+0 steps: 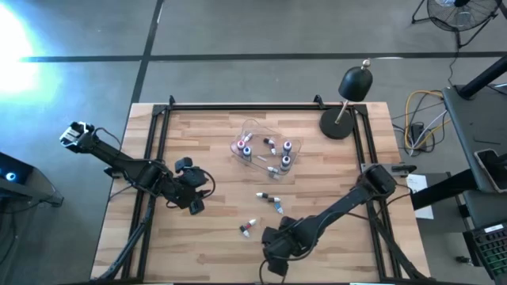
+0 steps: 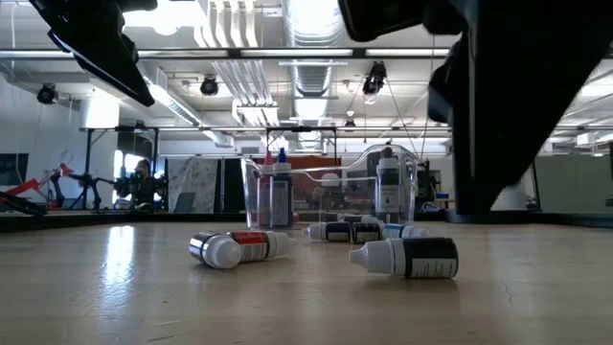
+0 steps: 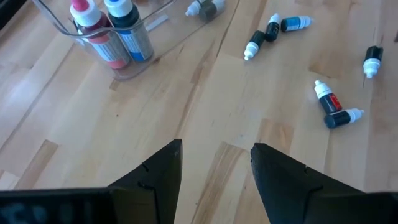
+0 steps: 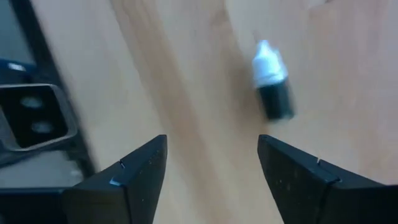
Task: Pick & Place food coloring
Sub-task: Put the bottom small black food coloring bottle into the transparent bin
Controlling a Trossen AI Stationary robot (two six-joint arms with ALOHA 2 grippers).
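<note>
No label writing on the food coloring bottles [image 3: 329, 102] was legible. The left gripper [image 3: 214, 168] and right gripper [image 4: 211, 171] hung over the wooden surface [image 1: 214, 237], fingers released and grasping nothing.

1. An industrial lab/workshop hall is shown: exposed ceiling ducts [image 2: 311, 57], pipes and spot lamps are seen overhead in the low view.
2. A polished concrete floor [image 1: 261, 32] with dark seam lines is seen around the wooden worktop [image 1: 222, 174].
3. Tripod stands, a floor fan [image 1: 459, 14] and loose cables [image 1: 418, 119] are placed nearby; further equipment is seen in the bkgd.
</note>
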